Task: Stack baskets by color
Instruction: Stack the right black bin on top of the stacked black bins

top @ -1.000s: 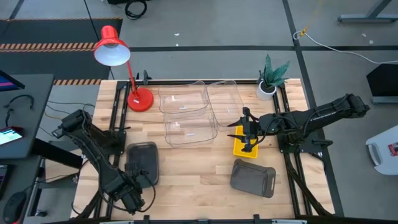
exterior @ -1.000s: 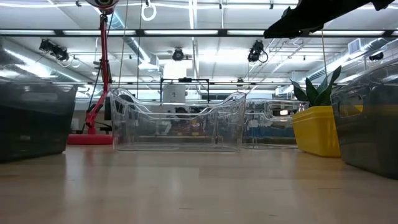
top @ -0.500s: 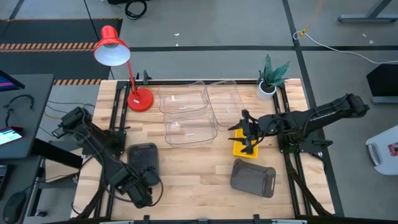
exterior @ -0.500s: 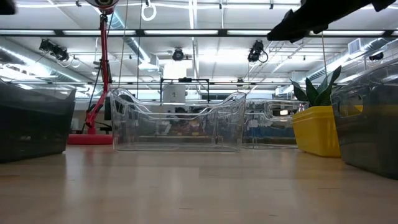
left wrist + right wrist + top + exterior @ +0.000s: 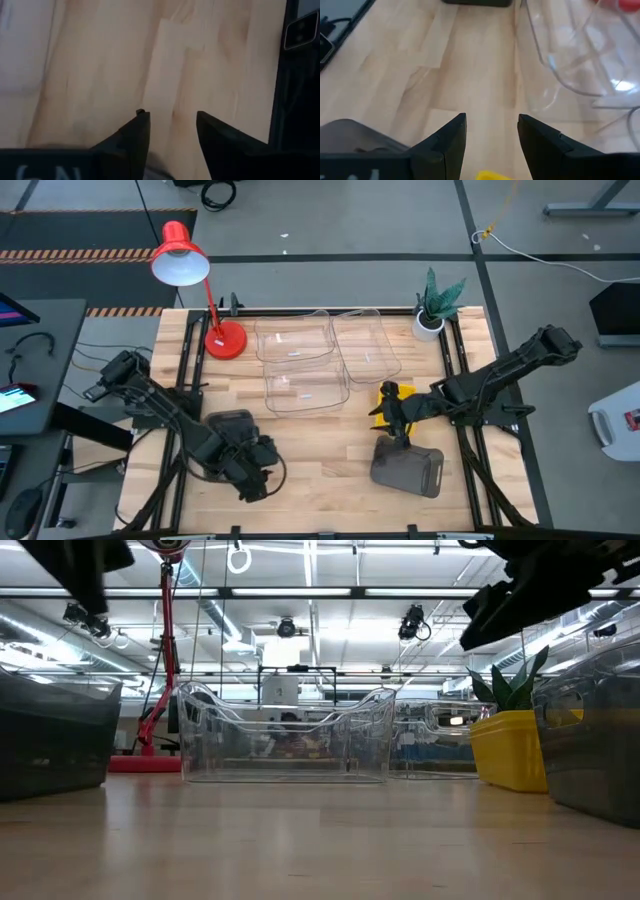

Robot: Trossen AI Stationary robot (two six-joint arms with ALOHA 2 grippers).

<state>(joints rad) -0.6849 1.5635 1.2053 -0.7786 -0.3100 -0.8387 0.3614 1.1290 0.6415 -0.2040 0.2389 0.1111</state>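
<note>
The left gripper [image 5: 262,470] hangs over the near left part of the table [image 5: 330,455], just beside the left grey basket [image 5: 228,432]; its wrist view shows the two dark fingers [image 5: 134,137] parted with bare wood between them, grasping nothing. The right gripper [image 5: 398,423] is positioned between the yellow basket [image 5: 388,392] and the right grey basket [image 5: 407,465]; its fingers [image 5: 451,135] are likewise spread and empty, pointing across the wood toward the clear baskets. In its wrist view a sliver of yellow [image 5: 492,175] shows between the fingers and a grey rim [image 5: 355,132] lies to one side. The yellow basket is partly hidden under the right arm; whether it is a single tray or a stack cannot be told. Three clear baskets occupy the far middle of the table: one [image 5: 294,340] nearest the red desk lamp [image 5: 190,275], one [image 5: 365,345] beside it toward the potted plant [image 5: 437,305], and one [image 5: 306,388] nearer the centre. All three stand close together with overlapping edges. In the low view the grey baskets frame both edges, a clear basket [image 5: 285,735] stands in the middle, and the yellow basket [image 5: 508,748] sits to its right.
</note>
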